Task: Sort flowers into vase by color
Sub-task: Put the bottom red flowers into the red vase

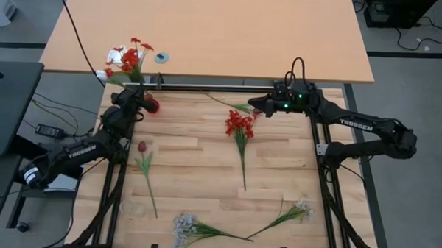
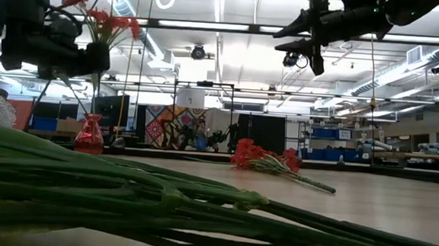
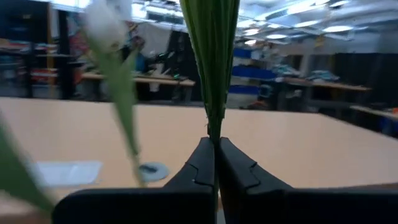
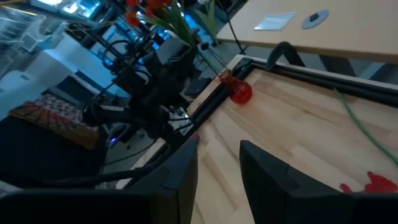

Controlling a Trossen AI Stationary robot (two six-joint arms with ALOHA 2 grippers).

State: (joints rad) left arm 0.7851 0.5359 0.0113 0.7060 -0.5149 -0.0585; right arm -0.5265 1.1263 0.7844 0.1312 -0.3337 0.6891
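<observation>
— Well, the left gripper (image 3: 215, 163) first: its two dark fingers are pressed tight together on a thin green artificial stalk (image 3: 212, 68), partway up the stalk, whose lower end runs down into the vase.

— And which flower is that?

— A red blossom cluster (image 1: 132, 56), raised over the small red glass vase (image 1: 152, 105) at the back left corner of the wooden work board (image 1: 205, 149). The vase stands just beside the gripper in the high view.

— What about the other arm?

— The right gripper (image 4: 219, 163) hangs at the back right with its fingers parted and nothing between them. A second red blossom bunch (image 1: 239, 125) lies near it on the board. A dark maroon tulip bud (image 1: 141, 146) and two pale sprays (image 1: 184, 227) wait toward the front.

— Where might it go wrong?

— The grip sits partway up a long, top-heavy stem, so I'd expect it to sway. If the stalk's tip misses the narrow mouth, it could nudge the light vase over, or the stem could slide out beside it upon release.
</observation>
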